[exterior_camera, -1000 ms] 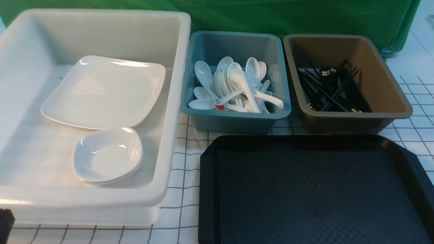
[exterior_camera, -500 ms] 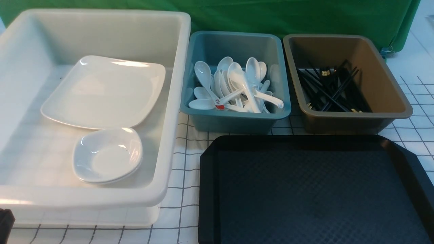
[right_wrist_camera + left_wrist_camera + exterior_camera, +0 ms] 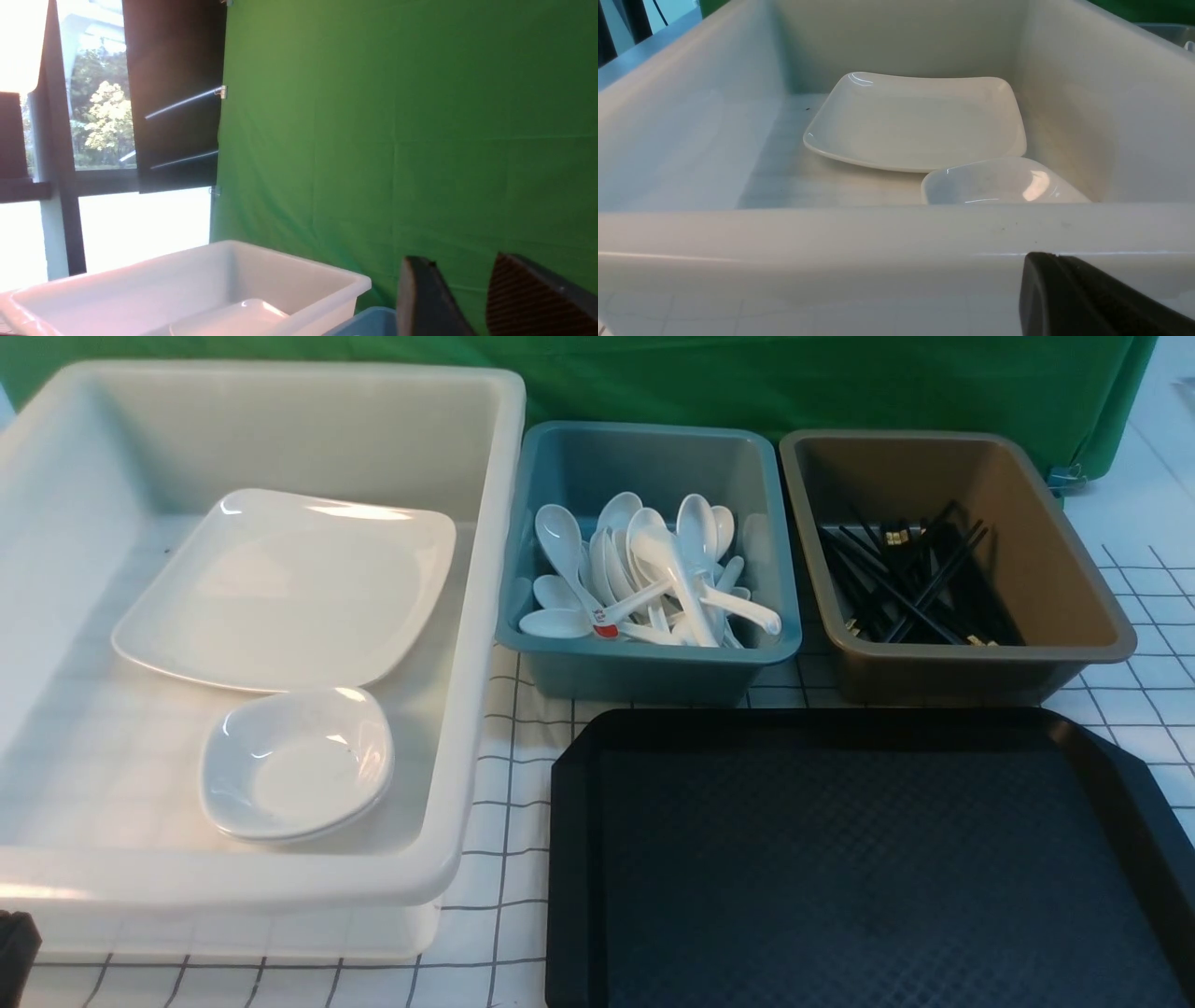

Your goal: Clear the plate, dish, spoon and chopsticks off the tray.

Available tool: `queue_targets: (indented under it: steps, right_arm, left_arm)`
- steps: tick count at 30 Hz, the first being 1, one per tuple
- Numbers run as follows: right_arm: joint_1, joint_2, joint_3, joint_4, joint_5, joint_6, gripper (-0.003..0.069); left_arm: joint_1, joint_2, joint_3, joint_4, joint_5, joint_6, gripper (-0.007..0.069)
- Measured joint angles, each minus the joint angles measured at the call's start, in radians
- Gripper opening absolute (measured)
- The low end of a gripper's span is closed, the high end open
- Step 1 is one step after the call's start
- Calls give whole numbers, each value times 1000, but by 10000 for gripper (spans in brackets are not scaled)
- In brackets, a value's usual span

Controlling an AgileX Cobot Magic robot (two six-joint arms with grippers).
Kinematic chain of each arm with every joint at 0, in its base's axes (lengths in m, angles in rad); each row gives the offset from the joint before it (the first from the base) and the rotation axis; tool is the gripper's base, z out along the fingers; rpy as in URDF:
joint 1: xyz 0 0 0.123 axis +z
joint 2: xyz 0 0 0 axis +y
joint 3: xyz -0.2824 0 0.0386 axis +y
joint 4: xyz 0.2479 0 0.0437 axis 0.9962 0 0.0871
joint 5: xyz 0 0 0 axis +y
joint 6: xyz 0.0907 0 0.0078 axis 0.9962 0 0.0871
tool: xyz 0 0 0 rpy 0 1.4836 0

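Note:
The black tray [image 3: 840, 859] lies at the front right with nothing on it. Inside the white tub [image 3: 485, 616] rest the large white plate [image 3: 280, 588] and, nearer to me, the small dish [image 3: 299, 765]. The spoon [image 3: 565, 546] with the red mark lies on the heap in the blue bin [image 3: 653, 667]. Black chopsticks [image 3: 906, 588] lie in the brown bin [image 3: 1074, 588]. My left gripper [image 3: 1041, 261] is shut and empty, low outside the tub's near wall [image 3: 831, 242]. My right gripper [image 3: 460, 268] is open and empty, raised and facing the green backdrop.
The two bins stand behind the tray and the white tub to its left, on a checked white cloth [image 3: 504, 784]. Several plain white spoons fill the blue bin. A green curtain [image 3: 747, 383] closes the back. A dark part of my left arm [image 3: 14, 943] shows at the front left corner.

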Motion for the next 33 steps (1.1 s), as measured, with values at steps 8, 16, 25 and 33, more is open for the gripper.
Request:
queue_targets:
  steps: [8,16,25,33]
  right_arm:
    - [-77,-25,38,8,29,-32,237]
    - [-485,-28,288,8,49,-69,239]
    - [-637,-26,506,8,34,-71,242]
    - [-640,-26,506,8,33,-72,242]
  left_arm:
    - [0,0,0,0,1,7,4]
    - [0,0,0,0,2,16,4]
    - [0,-1,0,1,3,19,4]
    - [0,-1,0,1,3,19,4]
